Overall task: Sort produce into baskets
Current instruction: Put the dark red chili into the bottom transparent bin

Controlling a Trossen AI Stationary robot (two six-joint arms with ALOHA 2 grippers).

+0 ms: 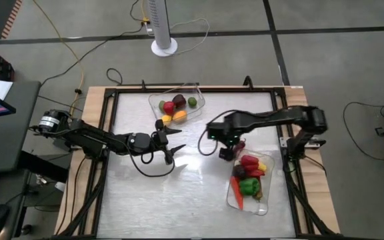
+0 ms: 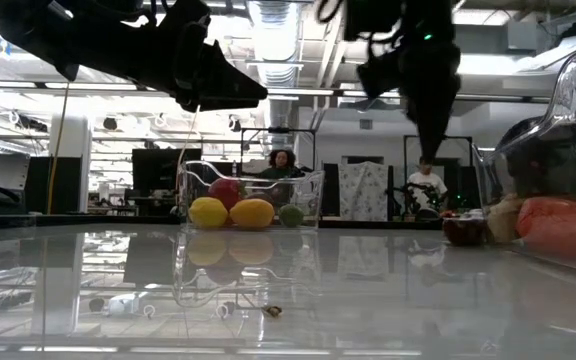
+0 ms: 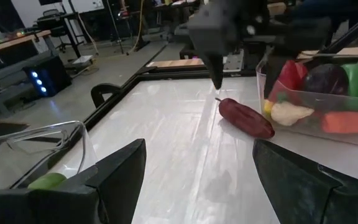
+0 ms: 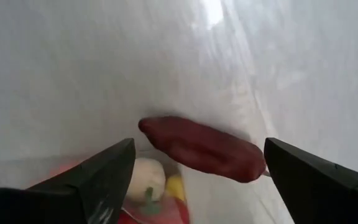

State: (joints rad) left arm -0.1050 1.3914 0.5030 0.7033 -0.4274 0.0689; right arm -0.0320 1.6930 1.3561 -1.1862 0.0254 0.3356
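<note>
A dark red, elongated produce piece (image 4: 197, 149) lies on its side on the table, close to the right tub (image 1: 235, 195); it also shows in the left wrist view (image 3: 246, 118). My right gripper (image 1: 231, 151) hangs above it, pointing down and open, with one finger on either side and clear of it (image 4: 199, 143). My left gripper (image 1: 176, 145) is open and empty over the table's middle, near the far tub (image 1: 193, 91). That tub holds red, yellow, orange and green pieces. The right tub holds red, green, orange and dark pieces.
The two clear tubs stand at the far middle (image 2: 251, 200) and the right (image 2: 558, 180) of the table. A black frame (image 1: 112, 93) borders the white tabletop. Bare table lies at the near left. People sit in the room beyond the table.
</note>
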